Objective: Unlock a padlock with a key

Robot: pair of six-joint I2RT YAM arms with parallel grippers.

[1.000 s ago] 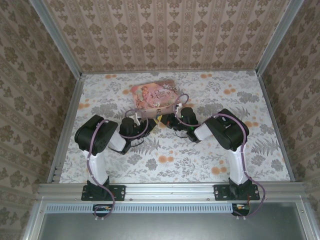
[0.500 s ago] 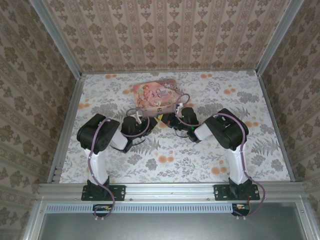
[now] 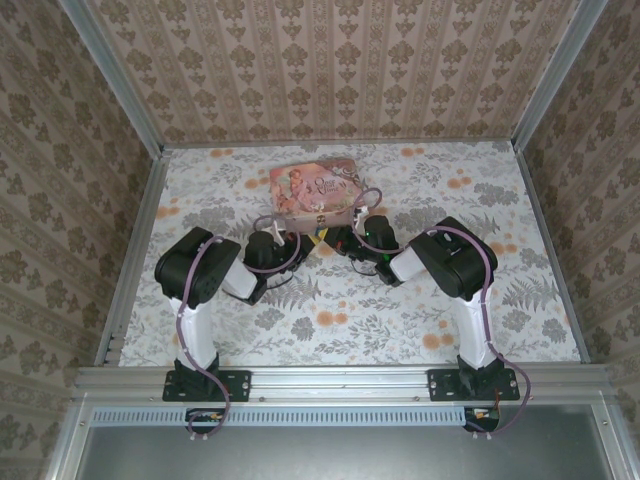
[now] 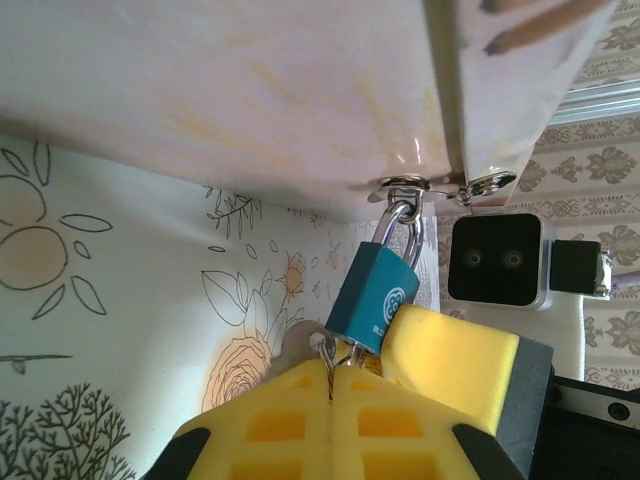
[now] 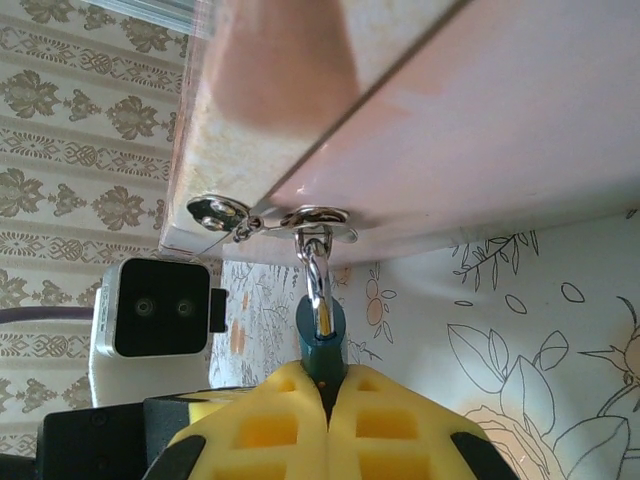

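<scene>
We brace the padlock [image 4: 375, 295], pinch the key [image 4: 322, 347]
Our right gripper [image 5: 325, 385] clamps it where it hangs from the tin [image 4: 250, 90], so our left gripper [image 4: 330, 385], closed on the key, can turn

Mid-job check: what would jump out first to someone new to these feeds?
The teal padlock hanging by its shackle from the hasp of the pink tin, at mid-table. Both yellow claws meet on it: the right claw clamps its body, the left claw is shut on the key at its base.
</scene>
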